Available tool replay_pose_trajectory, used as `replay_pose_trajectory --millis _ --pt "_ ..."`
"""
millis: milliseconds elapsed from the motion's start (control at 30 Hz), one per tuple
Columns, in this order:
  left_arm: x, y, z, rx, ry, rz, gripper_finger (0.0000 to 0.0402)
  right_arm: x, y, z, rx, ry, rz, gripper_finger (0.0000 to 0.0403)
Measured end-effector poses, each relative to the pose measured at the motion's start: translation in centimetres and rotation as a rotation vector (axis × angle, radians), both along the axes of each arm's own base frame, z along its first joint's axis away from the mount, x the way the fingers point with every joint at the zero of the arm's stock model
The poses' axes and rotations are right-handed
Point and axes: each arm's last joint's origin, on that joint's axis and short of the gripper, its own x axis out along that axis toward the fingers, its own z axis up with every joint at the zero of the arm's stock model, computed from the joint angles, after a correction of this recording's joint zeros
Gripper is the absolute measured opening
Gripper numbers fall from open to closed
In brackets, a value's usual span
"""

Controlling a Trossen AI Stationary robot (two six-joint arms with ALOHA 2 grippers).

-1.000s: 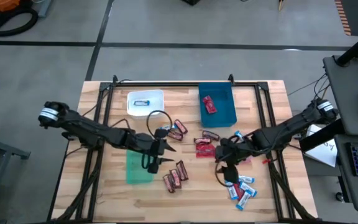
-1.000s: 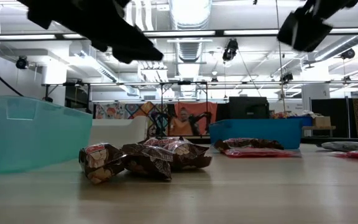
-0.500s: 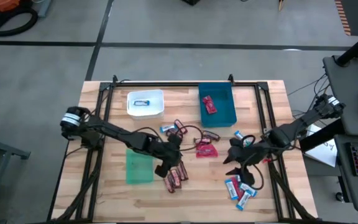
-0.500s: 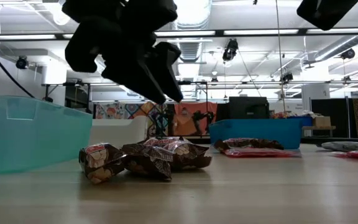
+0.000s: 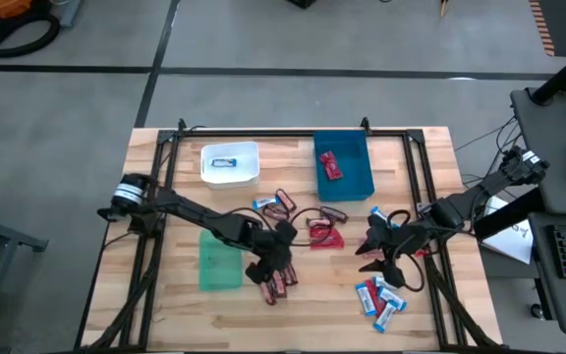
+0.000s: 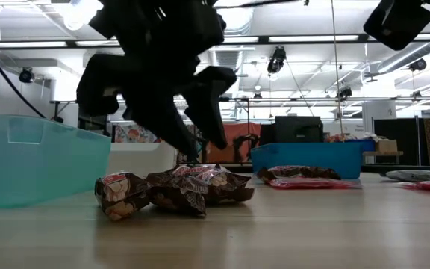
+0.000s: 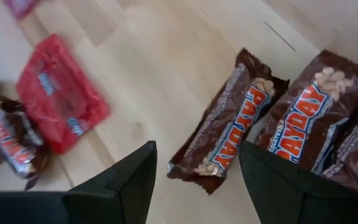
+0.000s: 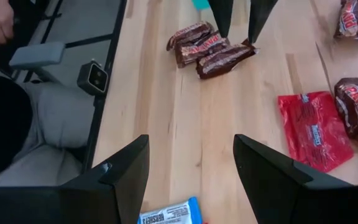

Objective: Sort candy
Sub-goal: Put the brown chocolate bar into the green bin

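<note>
Pale wooden planks make up the worktop [image 5: 165, 295], which stands on a grey floor. On its far side sit a white bin [image 5: 230, 163] holding one blue-and-white bar and a blue bin [image 5: 343, 164] holding a red packet; a green bin [image 5: 219, 264] lies at the near left. The left gripper [image 5: 281, 258] hangs low over a cluster of brown PAYDAY bars [image 7: 229, 127] near the worktop's middle front, its fingers spread apart with one bar between them, not yet touched. A red packet [image 7: 59, 90] lies just to the far side of that cluster. The right gripper [image 5: 373, 246] hovers to the right, its fingers parted and holding nothing, above bare wood with a blue-and-white HERSHEY'S bar [image 8: 168, 214] close by. More blue-and-white bars [image 5: 379, 298] lie at the near right.
</note>
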Motion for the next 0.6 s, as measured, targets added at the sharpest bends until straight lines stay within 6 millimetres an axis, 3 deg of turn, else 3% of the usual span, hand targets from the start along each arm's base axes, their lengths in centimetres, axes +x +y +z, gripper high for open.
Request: replay_pose_trajectory --millis 600 --pt "0.8 0.2 -2.6 0.000 0.031 -0.066 0.0209 0.2 0.1 0.2 0.019 -0.023 -0.003 0.0221"
